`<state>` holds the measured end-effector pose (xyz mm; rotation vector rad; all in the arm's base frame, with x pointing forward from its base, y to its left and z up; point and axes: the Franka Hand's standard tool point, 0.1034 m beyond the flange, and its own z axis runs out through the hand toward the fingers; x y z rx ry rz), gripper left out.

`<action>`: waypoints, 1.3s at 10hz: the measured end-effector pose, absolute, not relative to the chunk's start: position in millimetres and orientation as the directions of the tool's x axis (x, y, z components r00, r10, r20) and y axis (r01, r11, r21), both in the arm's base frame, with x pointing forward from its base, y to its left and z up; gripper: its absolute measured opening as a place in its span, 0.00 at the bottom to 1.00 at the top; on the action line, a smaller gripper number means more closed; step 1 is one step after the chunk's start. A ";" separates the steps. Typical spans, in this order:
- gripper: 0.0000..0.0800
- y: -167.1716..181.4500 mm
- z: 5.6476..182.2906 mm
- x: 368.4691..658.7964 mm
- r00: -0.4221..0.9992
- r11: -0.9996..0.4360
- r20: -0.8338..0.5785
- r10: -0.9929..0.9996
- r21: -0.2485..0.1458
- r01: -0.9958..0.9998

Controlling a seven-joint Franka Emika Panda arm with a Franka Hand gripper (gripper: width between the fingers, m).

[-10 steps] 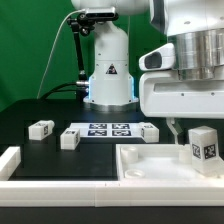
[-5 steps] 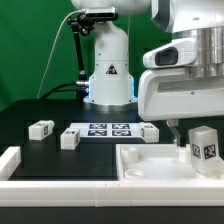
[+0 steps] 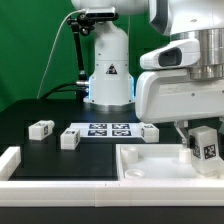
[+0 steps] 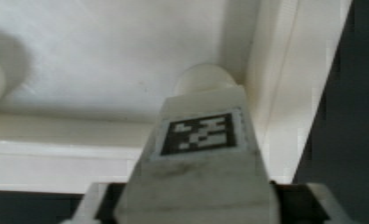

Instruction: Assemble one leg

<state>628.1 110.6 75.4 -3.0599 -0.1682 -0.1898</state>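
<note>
My gripper (image 3: 203, 138) is closing on a leg (image 3: 206, 142), a small white block with a black-and-white tag facing the camera. The leg stands upright in the right end of the large white tray-like piece (image 3: 150, 165). In the wrist view the leg (image 4: 202, 140) runs out from between my fingers (image 4: 103, 205) over the tray's white recess and rim (image 4: 279, 60). Three more legs lie on the black table: one (image 3: 41, 128) at the exterior view's left, one (image 3: 69, 139) beside the marker board, one (image 3: 149, 132) at the board's right end.
The marker board (image 3: 108, 129) lies flat in the middle of the table. The robot's white base (image 3: 108, 65) stands behind it. A white raised border (image 3: 12, 158) runs along the front left.
My gripper has turned in place at the leg, which now sits partly behind the fingers.
</note>
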 end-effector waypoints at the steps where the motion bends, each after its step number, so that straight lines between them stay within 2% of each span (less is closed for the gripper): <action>1: 0.36 110.8 75.3 628.0 0.987 -0.992 0.126 0.101 -0.065 0.110; 3: 0.36 111.0 74.5 628.1 0.993 -0.996 0.121 0.018 -0.080 0.028; 4: 0.36 112.3 74.0 628.7 0.985 -0.986 0.110 -0.134 -0.110 -0.122; 6: 0.36 111.4 73.3 629.1 0.921 -0.919 0.083 -0.381 -0.143 -0.368; 8: 0.36 108.7 72.3 629.3 0.812 -0.808 0.060 -0.580 -0.167 -0.565; 10: 0.36 107.9 71.3 627.4 0.591 -0.583 0.016 -0.807 -0.181 -0.792; 13: 0.37 106.7 70.6 625.3 0.385 -0.373 -0.029 -0.922 -0.190 -0.908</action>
